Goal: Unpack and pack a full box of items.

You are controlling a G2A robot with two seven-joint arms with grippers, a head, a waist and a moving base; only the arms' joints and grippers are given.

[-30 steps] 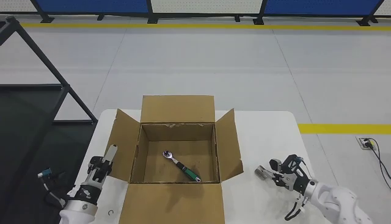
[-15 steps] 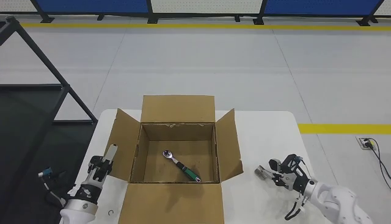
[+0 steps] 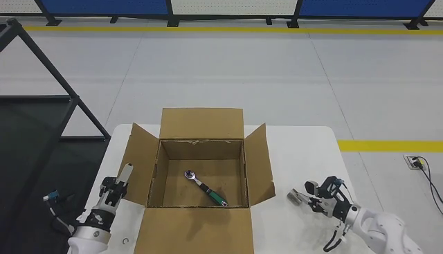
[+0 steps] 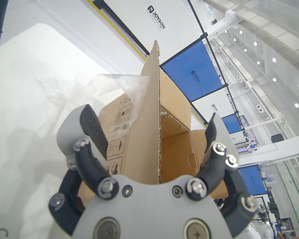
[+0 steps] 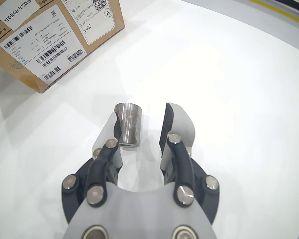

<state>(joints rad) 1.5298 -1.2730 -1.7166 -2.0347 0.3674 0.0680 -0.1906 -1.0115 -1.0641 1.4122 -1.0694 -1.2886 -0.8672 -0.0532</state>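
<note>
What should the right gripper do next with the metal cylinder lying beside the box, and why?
Probably close the right gripper on the metal cylinder. The cylinder lies on the table between the open jaws, up against one with a clear gap to the other, so nothing grips it yet. The box stands open close by to take it.

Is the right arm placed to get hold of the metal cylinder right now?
Probably yes: the right gripper is open with the metal cylinder between its fingers, against one pad; the cardboard box stands well clear.
</note>
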